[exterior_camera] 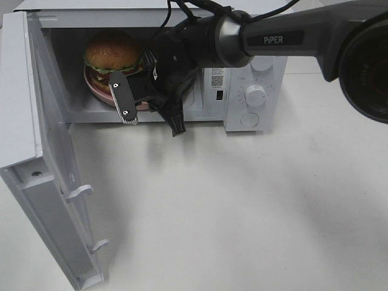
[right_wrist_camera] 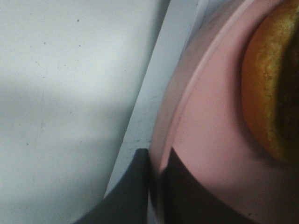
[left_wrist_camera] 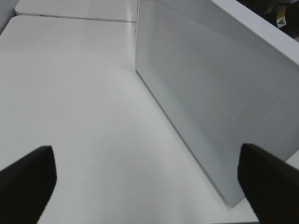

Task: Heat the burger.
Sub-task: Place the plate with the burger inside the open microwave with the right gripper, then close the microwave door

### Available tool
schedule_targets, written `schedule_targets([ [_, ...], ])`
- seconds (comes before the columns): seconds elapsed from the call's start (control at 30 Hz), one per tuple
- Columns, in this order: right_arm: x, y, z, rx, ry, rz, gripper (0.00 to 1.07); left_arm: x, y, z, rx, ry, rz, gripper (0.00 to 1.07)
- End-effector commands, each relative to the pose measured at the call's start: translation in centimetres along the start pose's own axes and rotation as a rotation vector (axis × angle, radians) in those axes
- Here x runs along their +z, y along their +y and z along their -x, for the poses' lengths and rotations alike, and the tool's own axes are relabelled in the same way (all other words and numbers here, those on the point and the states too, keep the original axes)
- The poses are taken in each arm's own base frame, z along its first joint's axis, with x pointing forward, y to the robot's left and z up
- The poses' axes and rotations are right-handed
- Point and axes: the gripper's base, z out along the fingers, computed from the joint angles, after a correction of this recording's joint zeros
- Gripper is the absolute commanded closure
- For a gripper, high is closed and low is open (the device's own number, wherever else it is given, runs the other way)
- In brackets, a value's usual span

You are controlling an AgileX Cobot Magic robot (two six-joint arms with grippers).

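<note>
The burger [exterior_camera: 112,51] sits on a round pink plate [exterior_camera: 100,91] inside the open white microwave [exterior_camera: 242,79]. My right gripper [exterior_camera: 130,103] reaches into the cavity from the right and is shut on the plate's front rim. The right wrist view shows the dark fingertips [right_wrist_camera: 135,186] pinching the pink plate [right_wrist_camera: 210,140] at the gripper [right_wrist_camera: 159,163], with the burger bun [right_wrist_camera: 271,93] just beyond. My left gripper [left_wrist_camera: 149,186] is open and empty, its two black fingers [left_wrist_camera: 28,182] spread wide over the table beside the door.
The microwave door [exterior_camera: 54,182] swings out to the left toward the front; its perforated outer face [left_wrist_camera: 210,102] fills the right part of the left wrist view. Control knobs [exterior_camera: 254,94] sit on the right panel. The microwave's front sill [right_wrist_camera: 149,93] lies under the plate rim.
</note>
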Motion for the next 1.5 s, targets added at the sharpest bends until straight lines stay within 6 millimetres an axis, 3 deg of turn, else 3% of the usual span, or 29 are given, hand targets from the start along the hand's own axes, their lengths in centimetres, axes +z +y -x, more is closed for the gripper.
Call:
schedule_targets([
  [0.03,-0.4,-1.9,0.1,0.039,-0.033,-0.091,1.03,-0.1,0.0,-0.1,0.003,-0.019,0.0,0.09],
  [0.27,0.1,-1.6,0.1,0.056,-0.03,-0.078,1.01,-0.1,0.0,-0.1,0.003,-0.019,0.0,0.09],
  [0.43,0.2,-1.5,0.1,0.116,-0.028,-0.071,0.94,-0.1,0.0,-0.1,0.003,-0.019,0.0,0.09],
  [0.5,0.2,-1.4,0.1,0.115,-0.024,-0.062,0.82,-0.1,0.0,-0.1,0.003,-0.019,0.0,0.09],
  [0.6,0.2,-1.4,0.0,0.113,-0.02,-0.058,0.78,-0.1,0.0,-0.1,0.003,-0.019,0.0,0.09],
  [0.67,0.0,-1.4,0.0,0.112,-0.015,-0.049,0.66,-0.1,0.0,-0.1,0.003,-0.019,0.0,0.09],
  [0.77,-0.2,-1.4,0.0,0.11,-0.015,-0.053,0.64,-0.1,0.0,-0.1,0.003,-0.019,0.0,0.09],
  [1.1,-2.0,-0.4,-0.5,0.087,-0.003,-0.039,0.48,-0.1,0.0,-0.1,0.003,-0.019,0.0,0.09],
  [1.17,-2.8,0.1,-0.5,0.118,-0.023,-0.062,0.35,-0.1,0.0,-0.1,0.003,-0.019,0.0,0.09],
  [1.2,-2.8,0.1,-0.5,0.118,-0.023,-0.062,0.35,-0.1,0.0,-0.1,0.003,-0.019,0.0,0.09],
  [1.27,-3.6,0.2,-0.6,0.144,-0.041,-0.09,0.25,-0.1,0.0,-0.1,0.003,-0.019,0.0,0.09],
  [1.5,-5.0,1.4,-0.9,0.159,-0.043,-0.079,0.24,-0.1,0.0,-0.1,0.003,-0.019,0.0,0.09],
])
